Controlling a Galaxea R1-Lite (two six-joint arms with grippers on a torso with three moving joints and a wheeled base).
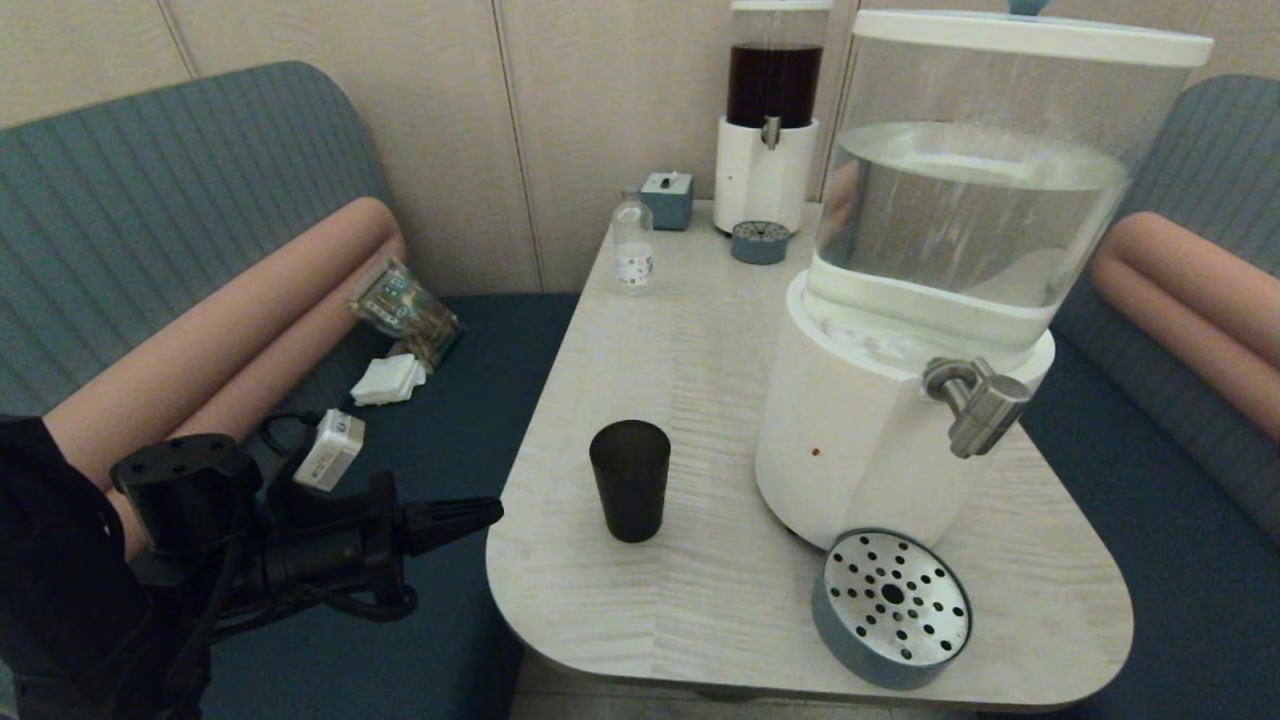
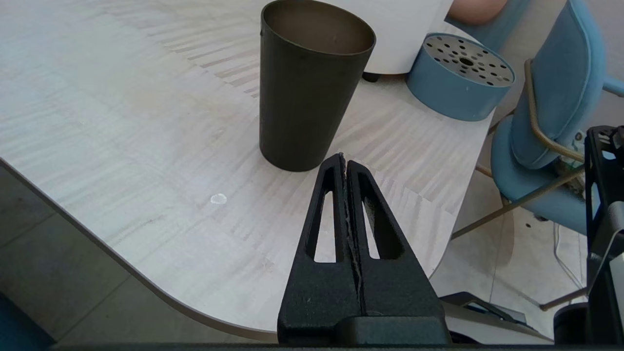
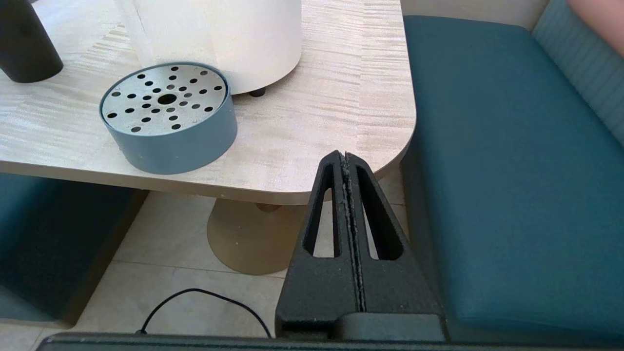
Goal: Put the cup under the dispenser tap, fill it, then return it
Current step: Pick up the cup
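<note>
The dark tapered cup (image 1: 630,480) stands upright and empty on the pale wood table (image 1: 700,330), left of the big white dispenser (image 1: 900,330) with its clear water tank. The brushed-metal dispenser tap (image 1: 975,400) juts from the base above a round blue drip tray (image 1: 890,608). My left gripper (image 1: 490,513) hovers off the table's left edge, shut and holding nothing, its tips pointing at the cup (image 2: 307,87) a short way ahead of the gripper (image 2: 345,157). My right gripper (image 3: 345,155) is shut and empty, low beside the table's near right corner.
A smaller dispenser with dark liquid (image 1: 770,110), its small drip tray (image 1: 760,242), a clear bottle (image 1: 633,243) and a blue-grey box (image 1: 667,198) stand at the table's far end. Teal bench seats (image 1: 430,440) flank the table; packets lie on the left seat.
</note>
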